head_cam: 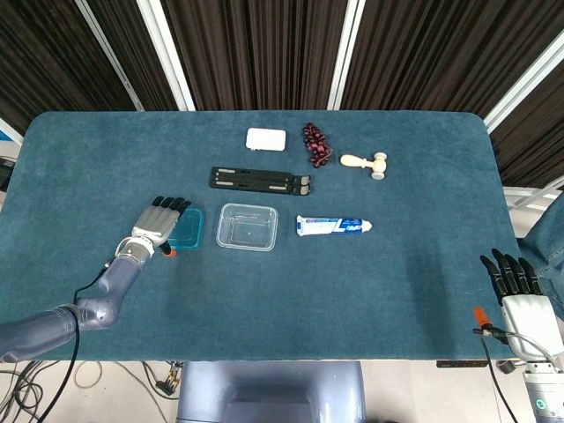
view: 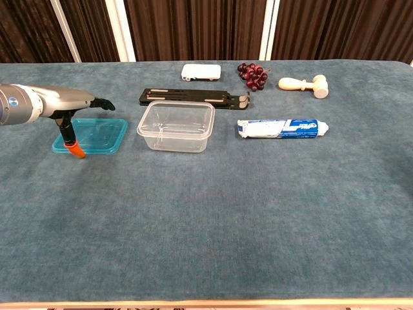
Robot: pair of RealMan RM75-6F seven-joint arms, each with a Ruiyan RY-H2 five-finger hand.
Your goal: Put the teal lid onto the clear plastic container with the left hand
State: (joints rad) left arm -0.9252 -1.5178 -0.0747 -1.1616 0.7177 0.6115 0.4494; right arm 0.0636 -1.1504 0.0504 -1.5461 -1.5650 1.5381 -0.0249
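Note:
The teal lid lies flat on the blue table, left of the clear plastic container. My left hand hovers flat over the lid's left part, fingers stretched out and apart, holding nothing. Its orange-tipped thumb points down at the lid's front edge. My right hand rests off the table's right front corner, fingers spread, empty. The chest view does not show it.
Behind the container lies a black folding stand. A toothpaste tube lies to the container's right. Further back are a white box, dark grapes and a small wooden mallet.

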